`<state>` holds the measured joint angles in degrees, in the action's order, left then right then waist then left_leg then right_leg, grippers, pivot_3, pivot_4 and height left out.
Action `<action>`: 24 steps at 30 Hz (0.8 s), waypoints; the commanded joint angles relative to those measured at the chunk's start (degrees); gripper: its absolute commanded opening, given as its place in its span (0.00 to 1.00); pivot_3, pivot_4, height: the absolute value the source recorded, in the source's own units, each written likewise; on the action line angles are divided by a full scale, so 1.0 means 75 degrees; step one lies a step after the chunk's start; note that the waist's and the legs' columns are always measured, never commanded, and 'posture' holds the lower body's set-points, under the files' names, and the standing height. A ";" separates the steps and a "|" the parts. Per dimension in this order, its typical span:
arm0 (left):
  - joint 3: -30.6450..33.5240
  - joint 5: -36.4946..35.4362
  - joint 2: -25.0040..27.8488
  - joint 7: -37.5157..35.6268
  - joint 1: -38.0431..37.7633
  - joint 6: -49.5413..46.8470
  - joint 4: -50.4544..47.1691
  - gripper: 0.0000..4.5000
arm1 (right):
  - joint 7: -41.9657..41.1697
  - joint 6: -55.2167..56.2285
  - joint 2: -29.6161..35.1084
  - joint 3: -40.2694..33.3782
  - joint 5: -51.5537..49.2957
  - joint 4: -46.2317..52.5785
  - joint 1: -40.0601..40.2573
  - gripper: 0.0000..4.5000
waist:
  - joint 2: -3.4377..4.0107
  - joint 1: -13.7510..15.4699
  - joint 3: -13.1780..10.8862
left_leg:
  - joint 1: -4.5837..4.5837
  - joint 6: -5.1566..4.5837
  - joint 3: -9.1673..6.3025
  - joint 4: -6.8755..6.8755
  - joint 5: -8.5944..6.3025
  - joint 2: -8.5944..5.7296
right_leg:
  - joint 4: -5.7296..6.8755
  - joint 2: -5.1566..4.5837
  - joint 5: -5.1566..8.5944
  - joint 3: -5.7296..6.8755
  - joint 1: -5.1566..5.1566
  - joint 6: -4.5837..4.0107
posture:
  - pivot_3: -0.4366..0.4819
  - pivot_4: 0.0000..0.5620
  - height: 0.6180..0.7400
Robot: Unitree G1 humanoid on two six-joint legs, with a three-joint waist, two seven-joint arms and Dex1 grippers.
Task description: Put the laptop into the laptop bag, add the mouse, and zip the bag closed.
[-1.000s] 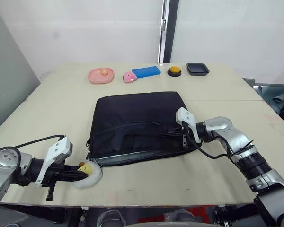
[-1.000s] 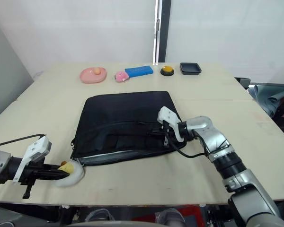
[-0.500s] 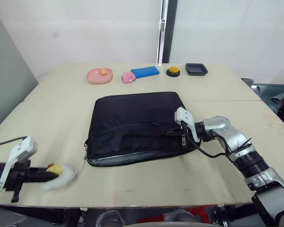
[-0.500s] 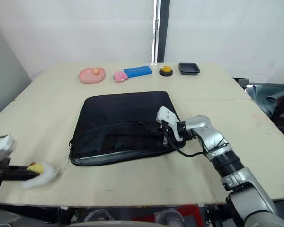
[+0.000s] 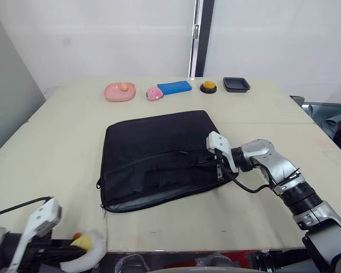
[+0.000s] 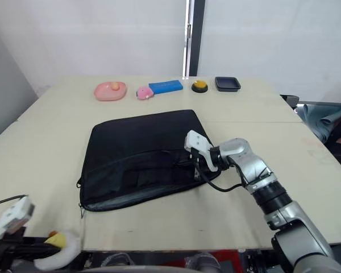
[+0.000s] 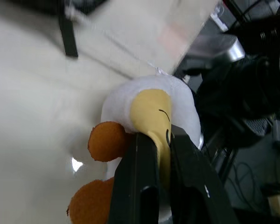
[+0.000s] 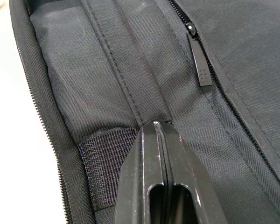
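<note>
The black laptop bag (image 5: 156, 156) lies flat in the middle of the table, slightly turned, its front zipper edge open. A thin grey strip (image 5: 137, 199) shows in that open edge; it may be the laptop, otherwise hidden. My right gripper (image 5: 219, 165) rests on the bag's right front part, shut on the bag's fabric beside a strap seam (image 8: 130, 100) and a zipper pull (image 8: 199, 60). At the table's front left edge my left gripper (image 7: 161, 135) is shut on a white-and-yellow duck toy (image 5: 86, 252). The mouse is out of view.
Along the table's far edge stand a pink dish (image 5: 120, 91) with an orange ball, a small pink toy (image 5: 154, 93), a blue box (image 5: 175, 87), an orange button (image 5: 208, 86) and a small black tray (image 5: 236, 83). Dark equipment (image 7: 242, 88) lies below the table's front edge.
My left arm has drawn back to the table's front left edge with the duck toy. The bag has slid left and turned a little, with my right gripper following it.
</note>
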<state>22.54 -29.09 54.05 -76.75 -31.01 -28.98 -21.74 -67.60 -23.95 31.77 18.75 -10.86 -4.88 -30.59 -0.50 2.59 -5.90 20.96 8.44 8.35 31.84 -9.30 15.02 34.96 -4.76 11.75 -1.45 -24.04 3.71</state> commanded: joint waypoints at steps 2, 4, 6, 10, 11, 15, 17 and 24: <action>-0.1092 0.0040 -0.0382 0.1086 0.0942 -0.0513 -0.0735 0.01 | -0.0235 -0.0416 -0.0011 0.0761 0.0290 -0.0064 0.0497 0.00 | 0.0003 -0.0018 0.0024 | -0.0002 0.0000 0.0000 0.0000 0.0000 0.0005 | 0.0002 0.0006 0.0000 0.0000 -0.0001 0.0000 | 0.48 0.27 1.00; -0.1781 0.0186 -0.0590 0.1451 0.1646 -0.0633 -0.0882 0.01 | -0.0220 -0.0425 -0.0032 0.0757 0.0308 -0.0087 0.0479 0.00 | 0.0003 -0.0020 0.0038 | -0.0003 0.0000 0.0004 0.0002 0.0000 0.0005 | 0.0004 0.0006 0.0000 -0.0004 0.0001 -0.0001 | 0.48 0.27 1.00; -0.2401 0.0175 -0.0688 0.1434 0.2299 -0.0651 -0.0990 0.01 | -0.0182 -0.0455 -0.0059 0.0727 0.0312 -0.0116 0.0429 0.00 | 0.0000 -0.0019 0.0051 | -0.0006 0.0000 0.0003 0.0006 0.0001 0.0004 | 0.0007 0.0004 0.0000 -0.0004 0.0004 -0.0001 | 0.48 0.27 1.00; -0.3117 0.0136 -0.0733 0.1385 0.3118 -0.0758 -0.0939 0.01 | -0.0188 -0.0465 -0.0070 0.0695 0.0307 -0.0145 0.0371 0.00 | -0.0027 -0.0024 0.0070 | -0.0005 0.0002 0.0002 0.0013 0.0002 0.0004 | 0.0014 0.0005 -0.0001 -0.0005 0.0003 -0.0002 | 0.48 0.27 1.00; -0.3330 0.0205 -0.0813 0.1416 0.3413 -0.0752 -0.0826 0.01 | -0.0180 -0.0458 -0.0077 0.0690 0.0314 -0.0171 0.0354 0.00 | -0.0033 -0.0021 0.0074 | -0.0004 0.0003 0.0002 0.0014 0.0002 0.0004 | 0.0014 0.0005 -0.0001 -0.0004 0.0004 -0.0002 | 0.48 0.27 1.00; -0.3836 0.0235 -0.1331 0.1577 0.4568 -0.0857 -0.0305 0.01 | -0.0168 -0.0483 -0.0082 0.0684 0.0305 -0.0154 0.0315 0.00 | -0.0028 0.0006 0.0078 | -0.0005 0.0003 0.0000 0.0029 0.0003 0.0003 | 0.0023 0.0003 -0.0003 -0.0004 0.0010 -0.0005 | 0.48 0.27 1.00; -0.3983 0.0331 -0.1535 0.1624 0.4989 -0.0823 -0.0003 0.01 | -0.0159 -0.0488 -0.0090 0.0686 0.0311 -0.0162 0.0295 0.00 | -0.0017 0.0036 0.0082 | -0.0005 0.0003 -0.0001 0.0041 0.0003 0.0002 | 0.0034 0.0000 -0.0005 -0.0005 0.0012 -0.0007 | 0.48 0.27 1.00; -0.3546 0.0693 -0.1092 0.1198 0.5612 -0.0135 0.1478 0.01 | -0.0166 -0.0557 -0.0041 0.0677 0.0324 -0.0066 0.0297 0.00 | -0.0014 0.0094 0.0083 | -0.0006 0.0002 -0.0004 0.0068 0.0004 0.0001 | 0.0067 -0.0009 -0.0010 -0.0004 0.0014 -0.0014 | 0.48 0.27 1.00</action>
<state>-6.91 -24.65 44.81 -67.84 9.42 -32.35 -12.17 -67.57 -26.12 31.63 19.05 -10.44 -3.94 -30.76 -0.60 3.29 -5.27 20.90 8.45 8.31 32.35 -9.27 15.03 35.47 -4.82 11.66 -1.47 -23.94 3.60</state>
